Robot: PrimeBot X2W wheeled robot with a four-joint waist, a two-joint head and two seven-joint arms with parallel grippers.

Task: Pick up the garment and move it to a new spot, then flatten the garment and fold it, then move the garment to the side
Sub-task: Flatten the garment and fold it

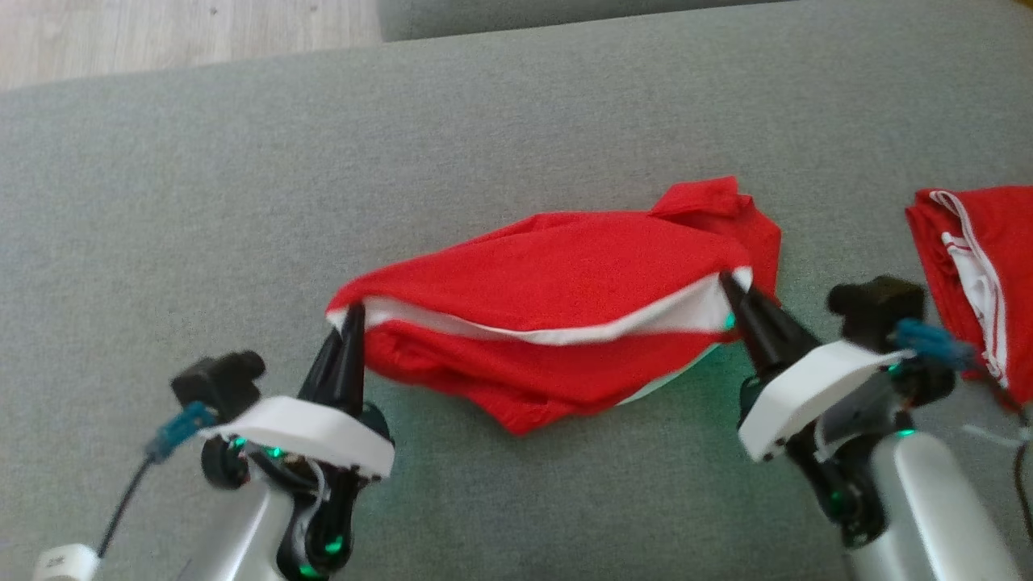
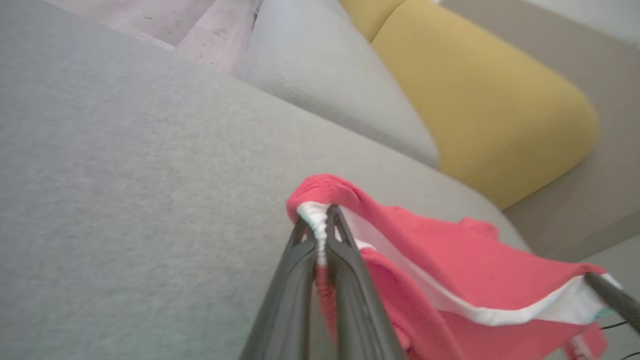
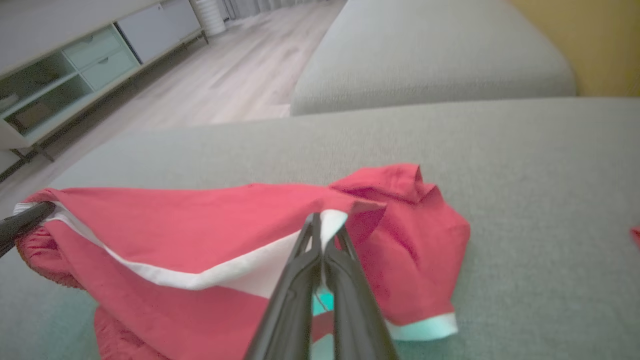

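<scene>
With its underside hidden, the red garment [image 1: 557,274] sags onto the grey couch [image 1: 202,202], its white band [image 1: 565,332] strung between the left gripper [image 1: 353,319] and right gripper [image 1: 733,286], each clamped on an end.

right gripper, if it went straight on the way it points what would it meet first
The garment: the right gripper is shut on its white band, and red cloth lies just ahead. Beyond that, probably the grey sofa seat; depth is unclear.
</scene>
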